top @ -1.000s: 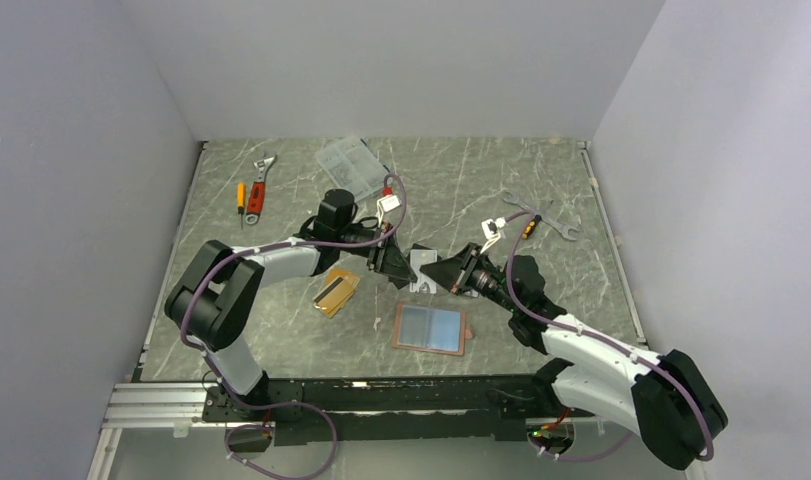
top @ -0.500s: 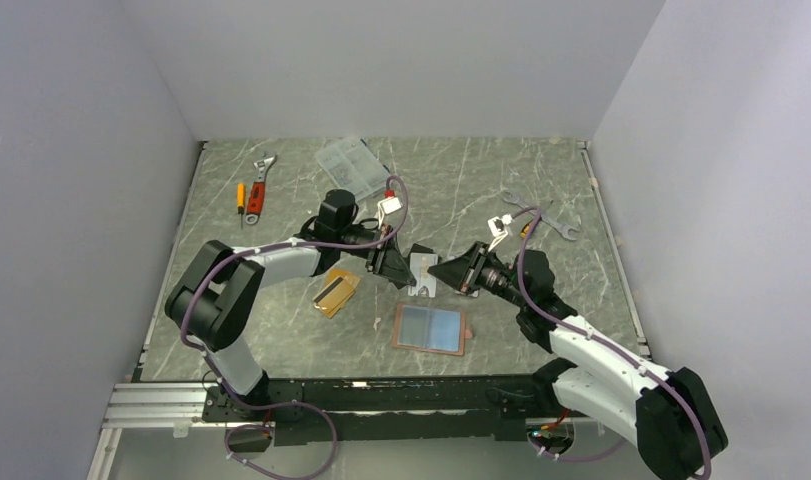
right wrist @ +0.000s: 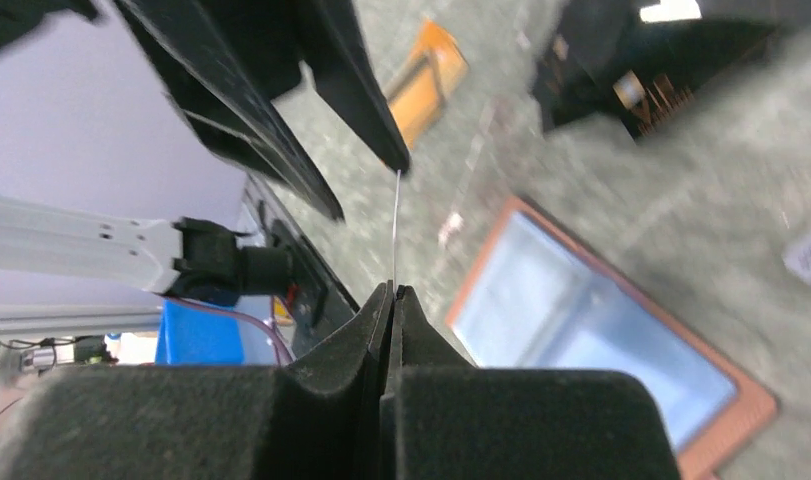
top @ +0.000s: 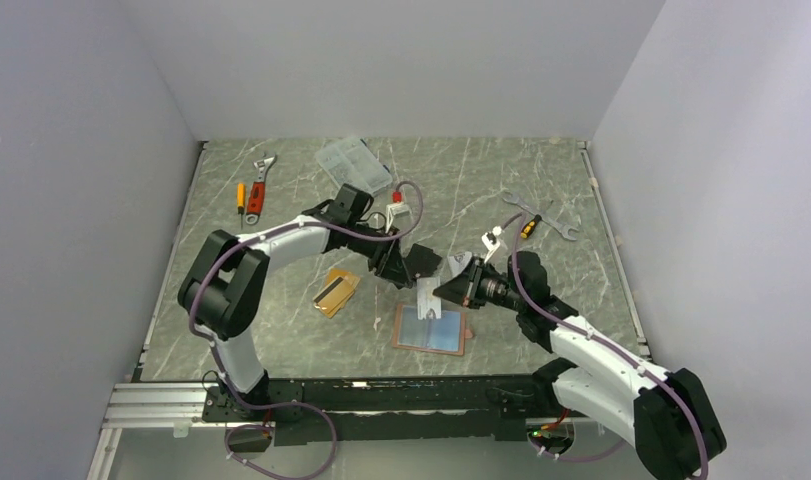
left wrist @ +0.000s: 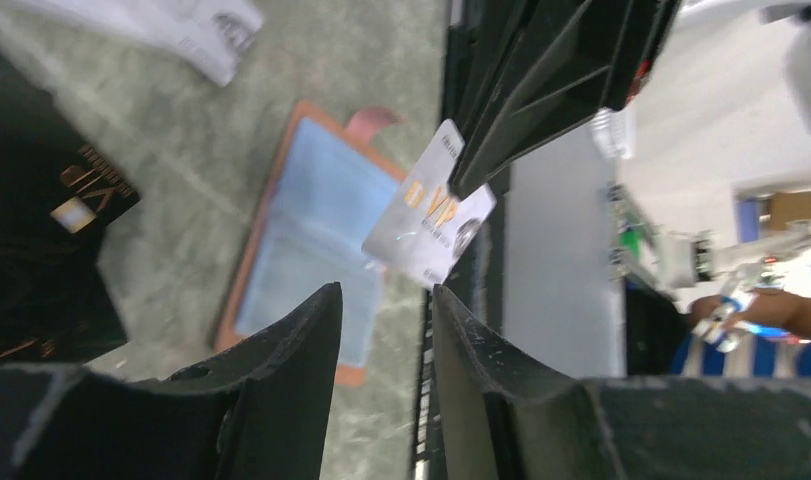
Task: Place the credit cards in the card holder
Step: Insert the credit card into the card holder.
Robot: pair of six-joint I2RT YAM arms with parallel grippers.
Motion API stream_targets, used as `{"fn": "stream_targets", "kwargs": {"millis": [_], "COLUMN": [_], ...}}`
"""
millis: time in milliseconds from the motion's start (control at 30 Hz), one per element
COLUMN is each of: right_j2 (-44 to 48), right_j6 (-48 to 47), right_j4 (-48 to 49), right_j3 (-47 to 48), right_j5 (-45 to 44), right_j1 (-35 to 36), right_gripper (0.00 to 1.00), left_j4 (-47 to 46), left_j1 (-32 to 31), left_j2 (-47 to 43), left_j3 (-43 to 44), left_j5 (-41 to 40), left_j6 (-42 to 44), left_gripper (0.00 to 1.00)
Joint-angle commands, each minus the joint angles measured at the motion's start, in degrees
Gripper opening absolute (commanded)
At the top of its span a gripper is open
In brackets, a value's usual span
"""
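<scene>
Moved since a second ago: silver card (top: 427, 298), passed from left gripper to right and carried nearer, toward the wallet. Left gripper has let go and backed off.

Item 1, nearest: wallet (top: 431, 330), pink, lying open and flat, blue inside up, snap tab on its right side. No card in it yet.

Item 2: right gripper (top: 439, 293), my nearer one to the wallet, jaws pressed tight on one long side of the silver card. The card sticks straight out past my fingertips, edge-on in my wrist view (right wrist: 395, 230), long axis across the fingers. It hangs just above the wallet's far edge, apart from it. The wallet lies below and to the right of the card's free side (right wrist: 581, 340), so I judge the card must tip down before it can slide into a pocket.

Item 3: orange cards (top: 336, 291), stacked on the table, left of the wallet, untouched.

Item 4: left gripper (top: 401, 268), jaws partly apart, holding nothing, the card just beyond its tips (left wrist: 429, 218).

Item 5, farthest: black flat piece (left wrist: 41, 220), beside the left gripper.
</scene>
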State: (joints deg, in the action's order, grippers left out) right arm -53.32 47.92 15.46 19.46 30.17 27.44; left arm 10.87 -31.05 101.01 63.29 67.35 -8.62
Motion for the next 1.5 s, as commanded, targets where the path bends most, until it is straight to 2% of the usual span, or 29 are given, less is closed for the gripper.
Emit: {"fn": "stream_targets", "kwargs": {"millis": [0,100,267,600,733,967,1267,1367,1467], "right_j2": [0.3,0.9,0.2,-7.3,-8.9,-5.5,-11.1,-12.4,-13.8], "right_j6": [0.2,1.5,2.0,-0.9,-2.2,-2.5,-2.8,-3.5,-2.7], "right_j4": [-10.6,-11.9,-12.5,-9.3,-7.8,-7.3,-2.7,-2.5,0.1], "right_j3": [-4.7,-8.1,-9.9,-7.4,-6.0,-5.3,-5.5,-5.3,-5.9], "right_j5": [0.1,0.3,0.7,4.6,8.1,10.5,11.9,11.6,12.2], "right_j1": [-0.1,-0.1,-0.2,-2.9,-5.5,-7.5,-7.7,-7.7,-7.7], "right_gripper": [0.00,0.00,0.00,0.00,0.00,0.00,0.00,0.00,0.00], "left_j4": [21.8,20.9,16.9,15.4,15.9,16.1,17.0,17.1,17.7], "left_j1": [-0.4,-1.0,-3.5,-7.4,-7.4,-7.4,-8.0,-8.1,-8.3], "left_j2": [3.6,3.3,1.3,3.5,5.3,4.7,5.0,5.2,5.6], "left_j3": [2.2,0.0,-3.0,-3.9,-3.2,-2.6,-1.4,-1.2,-0.6], "left_j5": [-10.4,-14.8,-21.1,-24.0,-24.4,-26.6,-29.5,-30.7,-31.4], "left_j6": [25.9,29.0,28.3,22.3,22.2,22.3,21.9,21.5,21.5], "left_gripper": [0.44,0.43,0.40,0.36,0.33,0.30,0.26,0.20,0.18]}}
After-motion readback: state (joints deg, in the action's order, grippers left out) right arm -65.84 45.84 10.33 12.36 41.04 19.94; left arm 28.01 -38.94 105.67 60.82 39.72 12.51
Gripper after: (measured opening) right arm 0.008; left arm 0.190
